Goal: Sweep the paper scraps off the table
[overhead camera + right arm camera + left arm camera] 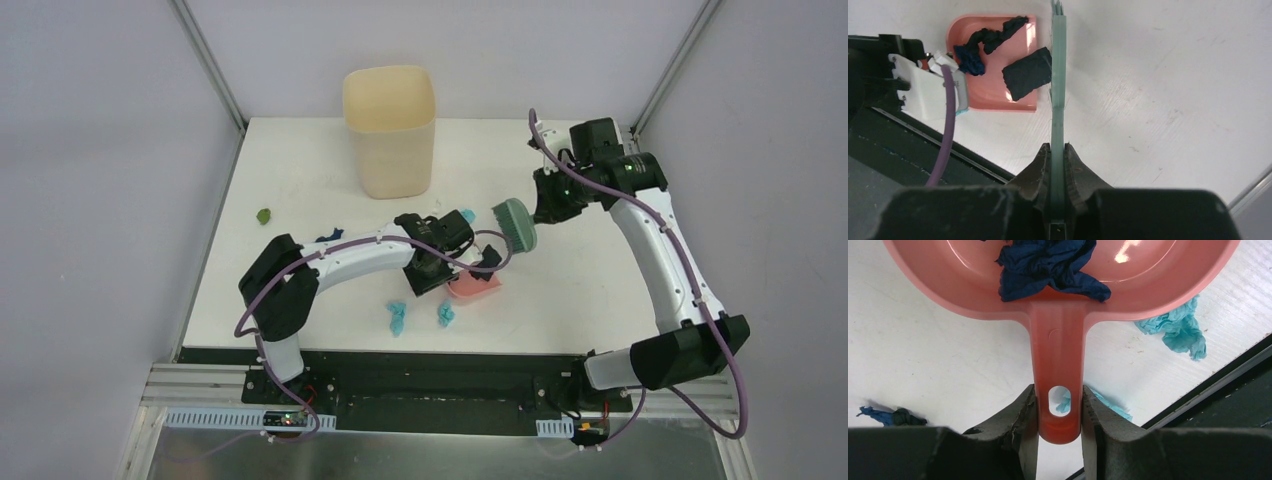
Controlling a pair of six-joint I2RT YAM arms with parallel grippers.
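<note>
My left gripper (1059, 407) is clamped on the dustpan (1056, 347) handle. My right gripper (1058, 155) pinches the brush (1058, 75) tightly. I judge the work about half done: a navy scrap (1048, 265) and black ones (1027, 80) lie in the pan. Left on the table (600, 290) are two light blue scraps (397, 318) near the front edge, a green one (264, 215) far left, and a dark blue one (327, 237) beside the left arm (340, 255).
</note>
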